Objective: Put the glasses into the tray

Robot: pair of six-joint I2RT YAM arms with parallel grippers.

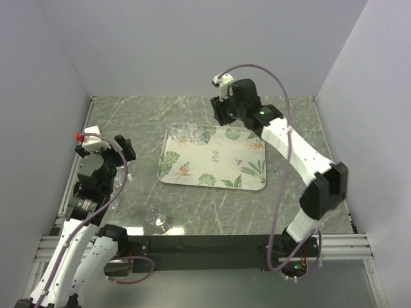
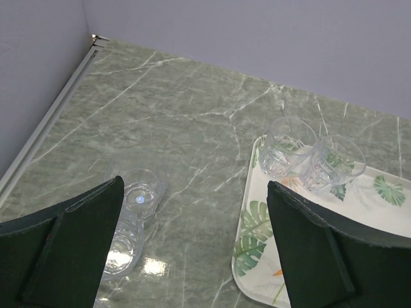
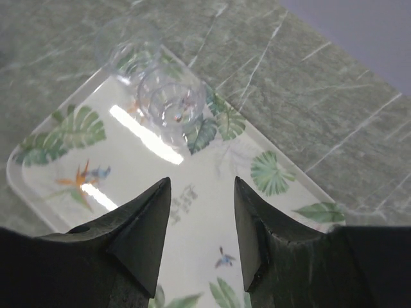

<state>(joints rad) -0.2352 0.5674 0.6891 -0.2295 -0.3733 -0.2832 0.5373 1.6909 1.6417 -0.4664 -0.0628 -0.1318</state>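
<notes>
Right pincer: the black two-finger right pincer (image 3: 200,186) has its jaws apart with nothing between them, above the tray's printed middle.
Left pincer: the black left pincer (image 2: 196,185) is spread wide and empty over the desk.
Glasses: small clear round-rimmed glasses (image 3: 172,102) stand upright in the tray's far left corner; others (image 2: 141,189) stand on the desk by the left arm.
Tray: flat rectangular cream-white tray (image 1: 212,168) with green leaves and orange flowers, mid-desk.
Desk: green-grey marbled desk (image 1: 141,122) with white veins.
Room: pale lilac walls (image 1: 192,45) on three sides.
</notes>
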